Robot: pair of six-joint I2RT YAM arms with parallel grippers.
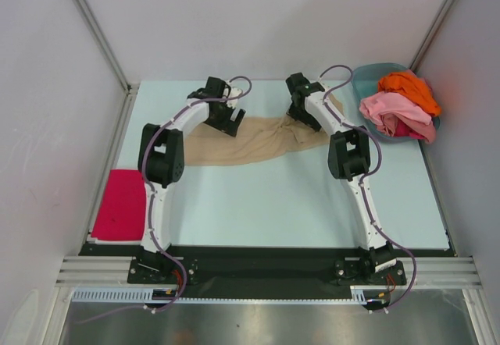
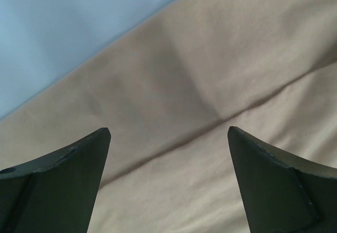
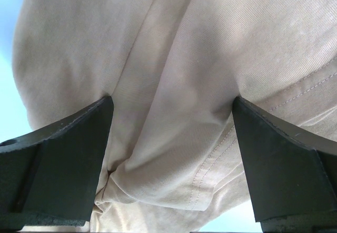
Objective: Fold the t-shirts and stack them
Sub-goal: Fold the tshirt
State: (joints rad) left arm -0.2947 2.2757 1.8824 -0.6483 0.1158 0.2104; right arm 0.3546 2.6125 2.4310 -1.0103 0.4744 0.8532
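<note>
The tan t-shirt point(image 1: 250, 144) lies stretched across the far middle of the table. My left gripper point(image 1: 227, 119) is over its left part, open, with flat tan cloth point(image 2: 210, 75) below the fingers. My right gripper point(image 1: 303, 117) is over its bunched right end, open, with folds and a stitched hem point(image 3: 174, 138) between its fingers. A folded magenta-red t-shirt point(image 1: 121, 204) lies at the near left edge. Orange point(image 1: 408, 89), pink point(image 1: 394, 111) and red point(image 1: 406, 129) t-shirts are piled in the teal basin point(image 1: 366, 80) at the far right.
White walls with metal posts close in the table on the left, back and right. The light blue table top point(image 1: 273, 204) has a black strip along its near edge where the arm bases sit.
</note>
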